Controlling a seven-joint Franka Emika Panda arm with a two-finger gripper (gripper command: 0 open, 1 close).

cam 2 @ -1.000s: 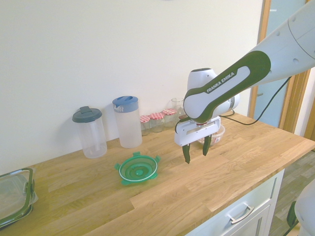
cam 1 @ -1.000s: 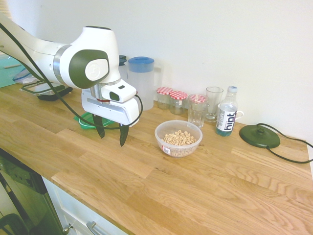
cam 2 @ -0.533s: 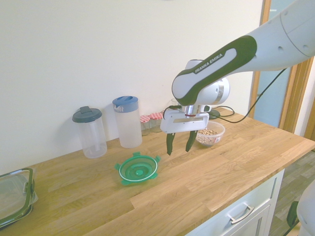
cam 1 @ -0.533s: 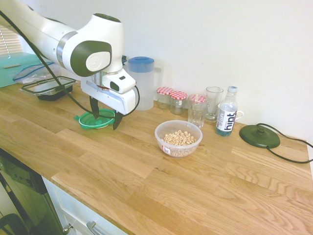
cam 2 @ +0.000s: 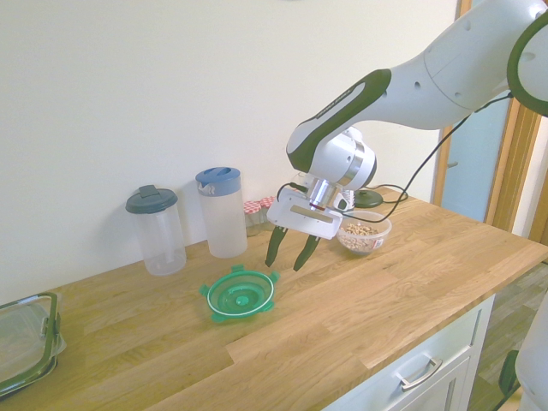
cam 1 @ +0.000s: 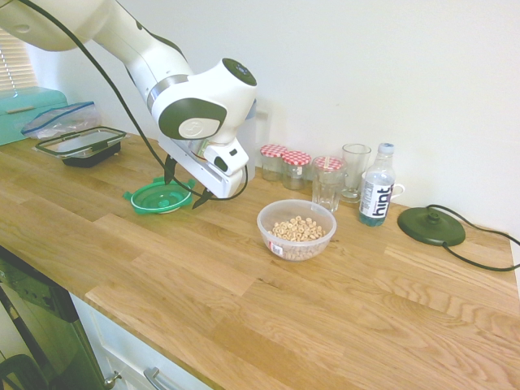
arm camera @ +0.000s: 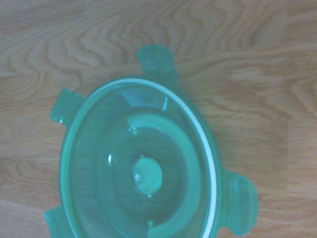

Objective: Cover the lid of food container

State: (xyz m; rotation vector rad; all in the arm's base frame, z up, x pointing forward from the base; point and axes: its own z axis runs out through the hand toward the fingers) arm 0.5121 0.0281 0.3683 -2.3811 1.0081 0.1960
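Observation:
The round translucent green lid lies flat on the wooden counter, and its snap tabs show in the wrist view. My gripper hangs tilted just above the lid's edge, on the side towards the food container, open and with nothing between its fingers. The food container is a small clear round tub of pale cereal rings. It stands uncovered on the counter a short way from the lid, and in the second exterior view it shows behind the arm.
A blue-lidded pitcher and a grey-lidded canister stand by the wall behind the lid. Red-checked jars, glasses, a water bottle and a black round base line the wall. A rectangular dark-rimmed container sits at the counter's far end.
The arm has swung away from the food container towards the lid and tilted its wrist. The gripper now hangs over the lid's edge, still open.

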